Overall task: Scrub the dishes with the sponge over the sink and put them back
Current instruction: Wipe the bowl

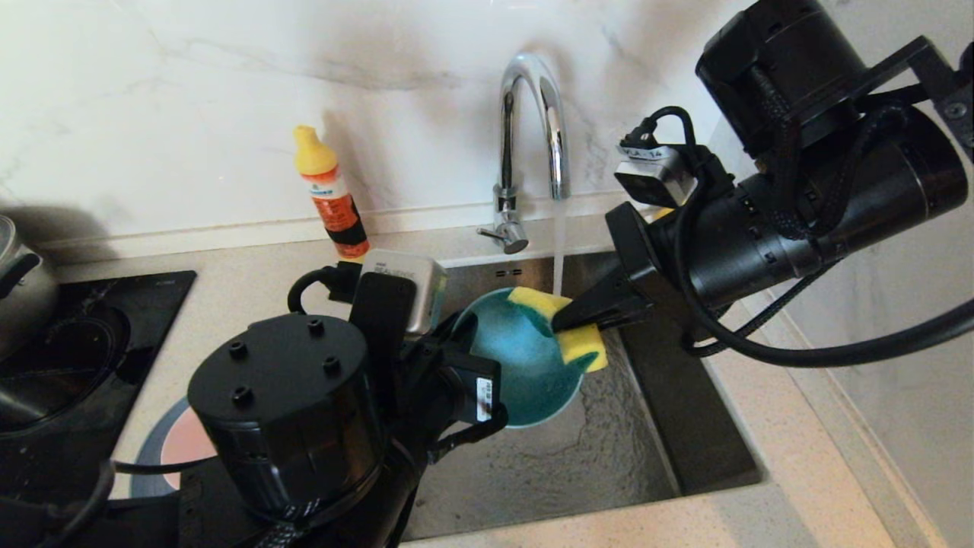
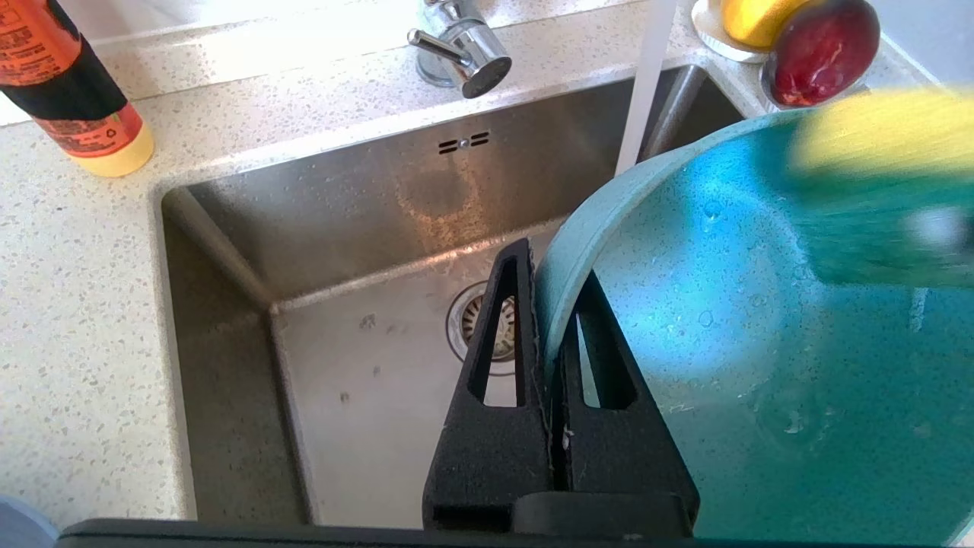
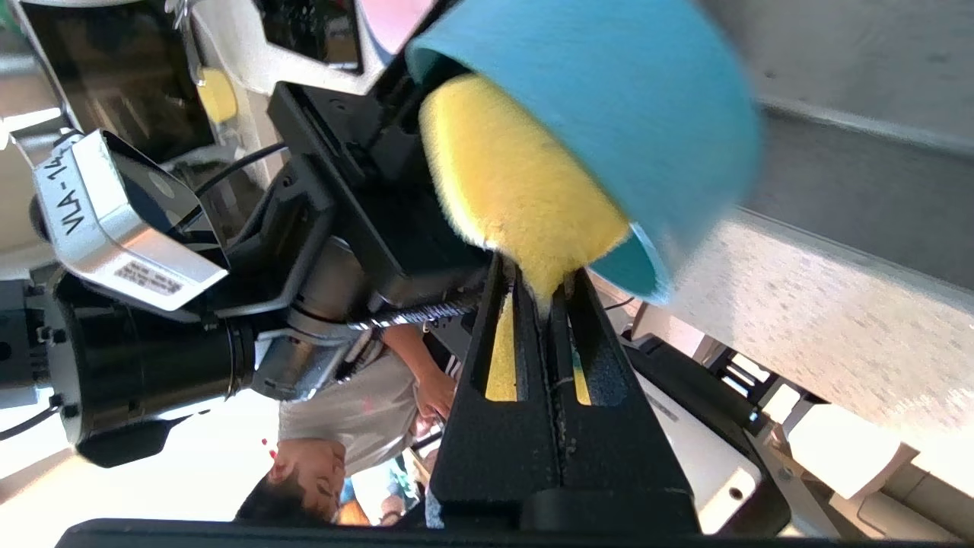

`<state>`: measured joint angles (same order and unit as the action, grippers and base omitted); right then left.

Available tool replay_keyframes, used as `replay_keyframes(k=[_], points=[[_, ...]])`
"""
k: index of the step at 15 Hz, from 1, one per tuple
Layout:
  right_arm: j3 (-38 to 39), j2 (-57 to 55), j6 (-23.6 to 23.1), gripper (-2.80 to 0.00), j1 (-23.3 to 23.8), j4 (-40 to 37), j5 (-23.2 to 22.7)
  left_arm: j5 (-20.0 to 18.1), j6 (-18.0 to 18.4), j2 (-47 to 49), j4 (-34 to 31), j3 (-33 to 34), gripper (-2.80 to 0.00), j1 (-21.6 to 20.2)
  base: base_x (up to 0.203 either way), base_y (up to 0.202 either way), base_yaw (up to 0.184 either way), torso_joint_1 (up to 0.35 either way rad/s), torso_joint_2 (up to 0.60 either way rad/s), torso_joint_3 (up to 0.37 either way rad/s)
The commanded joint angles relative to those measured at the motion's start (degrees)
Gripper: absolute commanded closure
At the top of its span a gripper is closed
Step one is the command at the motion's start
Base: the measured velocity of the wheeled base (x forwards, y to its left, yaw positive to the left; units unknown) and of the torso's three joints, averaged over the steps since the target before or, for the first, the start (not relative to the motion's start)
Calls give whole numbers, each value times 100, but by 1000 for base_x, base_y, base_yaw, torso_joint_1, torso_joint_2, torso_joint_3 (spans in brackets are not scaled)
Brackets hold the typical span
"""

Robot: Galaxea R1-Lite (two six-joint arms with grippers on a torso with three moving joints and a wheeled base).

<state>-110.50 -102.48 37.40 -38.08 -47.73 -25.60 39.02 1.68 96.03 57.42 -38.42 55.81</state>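
bowl (image 1: 525, 365) over sink (image 1: 670, 426) | sponge (image 1: 563, 323) in bowl | bottle (image 1: 331, 194) behind sink, left of tap (image 1: 533, 144)

My head camera looks down on the sink (image 1: 609, 464); both my wrist cameras sit close, sharing the teal bowl (image 2: 761, 365).

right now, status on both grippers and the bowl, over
Left gripper shut on teal bowl rim, over sink. Right gripper shut on sponge, pressed inside bowl. Tap running. Nothing in the way.
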Motion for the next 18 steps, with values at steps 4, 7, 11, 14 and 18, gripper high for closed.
replay_keyframes(k=[4, 7, 11, 14, 18], points=[[262, 56, 14, 0, 6, -212, -33, 27, 8, -40, 41, -64, 0, -13, 0, 0, 0, 0, 0, 0], [318, -98, 13, 0, -191, -227, -40, 27, -1, -41, 41, -86, 0, -36, 0, 0, 0, 0, 0, 0], [323, -318, 21, 0, -490, -198, -33, 27, -19, -40, 41, -165, 0, -79, 0, 0, 0, 0, 0, 0], [235, -424, 22, 0, -630, -158, -19, 27, -27, -31, 41, -151, 0, -88, 0, 0, 0, 0, 0, 0], [-13, -283, 16, 0, -506, -132, -6, 35, -45, -31, 41, -95, 0, -88, 0, 0, 0, 0, 0, 0]])
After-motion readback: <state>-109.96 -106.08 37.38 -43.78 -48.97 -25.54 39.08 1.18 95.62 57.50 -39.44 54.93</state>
